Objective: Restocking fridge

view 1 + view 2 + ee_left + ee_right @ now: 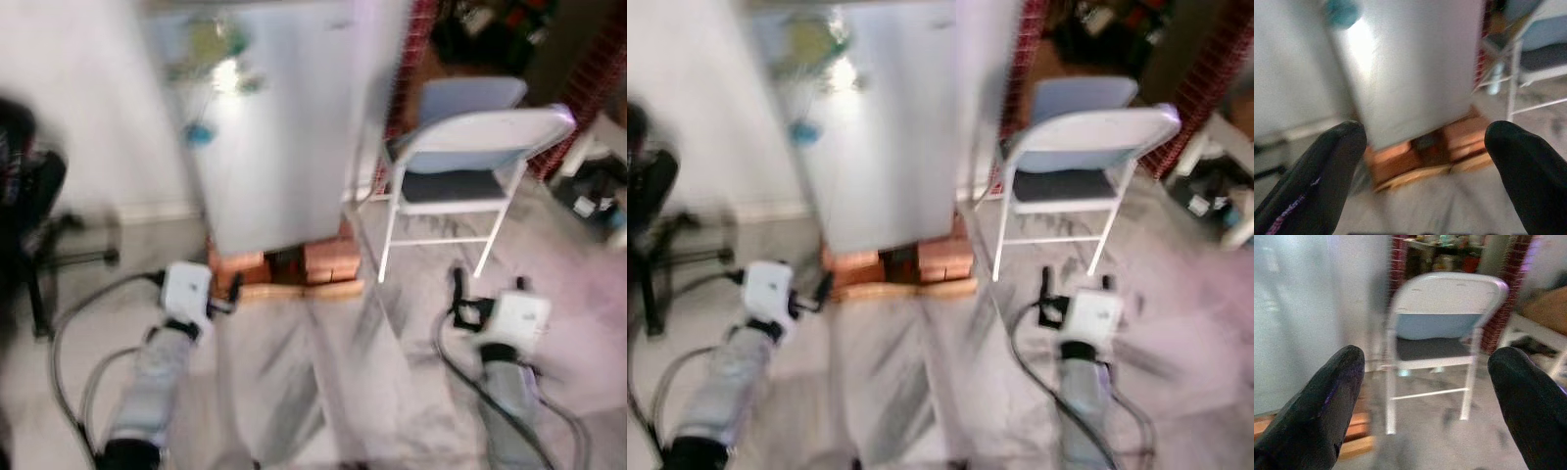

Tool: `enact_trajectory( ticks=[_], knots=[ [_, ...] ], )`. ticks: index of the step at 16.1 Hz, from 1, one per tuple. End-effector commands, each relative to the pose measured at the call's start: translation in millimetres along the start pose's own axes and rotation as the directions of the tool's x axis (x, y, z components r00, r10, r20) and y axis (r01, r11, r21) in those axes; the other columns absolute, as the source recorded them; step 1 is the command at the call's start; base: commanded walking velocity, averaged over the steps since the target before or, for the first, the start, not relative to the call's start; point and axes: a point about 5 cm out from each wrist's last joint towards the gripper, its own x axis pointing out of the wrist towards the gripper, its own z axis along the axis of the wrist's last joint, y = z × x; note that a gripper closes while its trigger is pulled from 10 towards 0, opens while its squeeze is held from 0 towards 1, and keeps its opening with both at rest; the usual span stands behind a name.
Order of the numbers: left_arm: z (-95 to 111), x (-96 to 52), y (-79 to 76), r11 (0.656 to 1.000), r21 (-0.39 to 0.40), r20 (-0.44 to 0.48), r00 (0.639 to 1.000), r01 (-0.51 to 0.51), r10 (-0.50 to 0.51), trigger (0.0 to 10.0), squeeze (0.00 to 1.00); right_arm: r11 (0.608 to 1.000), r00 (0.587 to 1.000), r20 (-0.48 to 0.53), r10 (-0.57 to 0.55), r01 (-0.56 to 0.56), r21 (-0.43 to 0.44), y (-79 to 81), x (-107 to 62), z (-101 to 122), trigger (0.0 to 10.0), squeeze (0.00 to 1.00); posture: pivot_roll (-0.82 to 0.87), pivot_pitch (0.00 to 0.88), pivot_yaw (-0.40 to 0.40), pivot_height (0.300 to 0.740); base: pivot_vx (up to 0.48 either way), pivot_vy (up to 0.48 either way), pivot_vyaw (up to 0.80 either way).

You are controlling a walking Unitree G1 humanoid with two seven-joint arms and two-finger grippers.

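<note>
Left gripper [1425, 161]: fingers spread wide, nothing between them; held low over the floor, aimed at the foot of the fridge [269, 137]. Right gripper [1425, 401]: fingers likewise spread and empty; held low to the right, aimed at the folding chair [470, 147].

Fridge: pale silver, upright, long axis vertical, door shut and facing the robot. Stands against the white wall [88, 88], ahead and slightly left of centre. Contents cannot be told with the door shut. Small coloured items, blurred, on the upper door; one teal piece [199, 132] lower on the left side.

Base: fridge rests on reddish bricks [328, 257], set on a light wooden board [304, 289] lying on the floor.

Folding chair: white frame, dark seat, just beside the fridge on its right, seat empty. Behind it a red brick pillar [416, 39] and dark clutter, too blurred to identify.

Office chair [24, 196]: dark, at the far left edge, near the wall.

Floor [333, 382]: grey marbled surface. All views are motion-blurred.
</note>
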Motion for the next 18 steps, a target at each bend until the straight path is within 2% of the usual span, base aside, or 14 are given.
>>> enact_trajectory(
  ticks=[1,6,10,14,18],
  knots=[
    [3.6,2.5,-1.4,1.000,-0.008,0.007,1.000,-0.008,0.008,10.0,0.00,1.000,1.000,0.000,0.001,-0.001,-0.014,-4.0,0.9,1.5,10.0,0.00,0.03,0.042,-0.003,0.740,0.000,0.480,-0.50],
    [6.4,4.7,-11.6,0.998,-0.020,0.038,0.998,0.057,-0.056,10.0,0.00,1.000,1.000,0.017,0.020,-0.020,-0.021,-0.5,8.2,6.6,10.0,0.00,0.03,0.048,-0.009,0.740,0.000,0.480,-0.77],
    [7.4,6.0,-6.6,0.999,-0.021,0.041,0.998,0.045,-0.044,10.0,0.00,0.999,0.999,0.024,0.024,-0.024,-0.027,-2.5,10.1,8.9,10.0,0.00,0.03,0.050,-0.009,0.740,0.000,0.480,-0.80],
    [-0.9,0.6,-7.0,0.999,-0.030,0.014,0.999,0.045,-0.045,10.0,0.00,0.999,0.999,0.019,0.029,-0.029,-0.027,-1.0,9.2,8.1,10.0,0.00,0.03,0.052,-0.008,0.740,0.000,0.480,-0.80],
    [0.7,1.3,-9.2,0.999,-0.034,0.029,0.999,0.040,-0.039,10.0,0.00,0.999,0.999,0.019,0.043,-0.042,-0.030,1.3,11.1,9.2,10.0,0.00,0.04,0.052,-0.020,0.740,0.000,0.480,-0.80]
  ],
)
